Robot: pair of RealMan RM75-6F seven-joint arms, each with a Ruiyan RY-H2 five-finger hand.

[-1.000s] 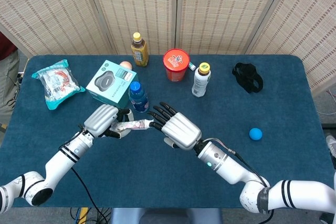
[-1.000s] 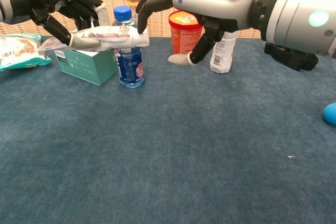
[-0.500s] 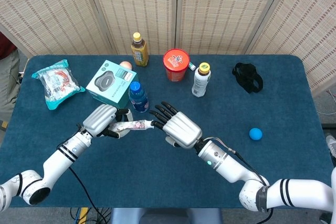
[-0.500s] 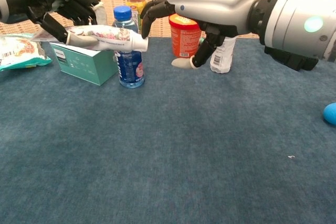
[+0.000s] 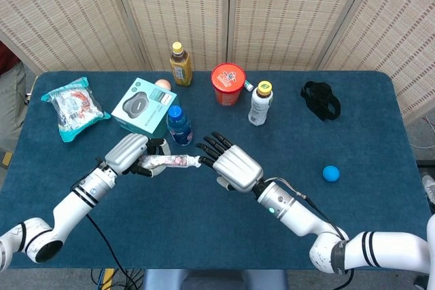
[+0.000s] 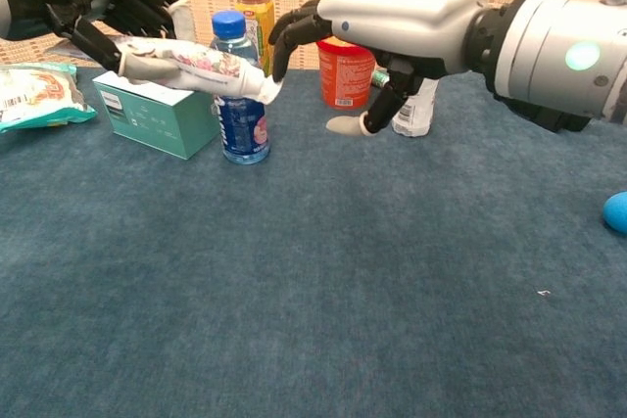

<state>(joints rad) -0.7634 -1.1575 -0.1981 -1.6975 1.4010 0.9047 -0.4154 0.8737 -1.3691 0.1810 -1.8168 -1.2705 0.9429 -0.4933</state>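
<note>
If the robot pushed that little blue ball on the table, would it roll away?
Probably yes. The blue ball looks round and smooth and sits alone on the flat blue table, with nothing beside it to stop it. It looks small, so it is likely light, though the cloth-like table cover might slow it.

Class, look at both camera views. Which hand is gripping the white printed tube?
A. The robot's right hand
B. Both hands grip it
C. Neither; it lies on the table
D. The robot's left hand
D: the left hand grips the tube in the air, while the right hand is open, its fingers spread near the tube's tip.
</note>
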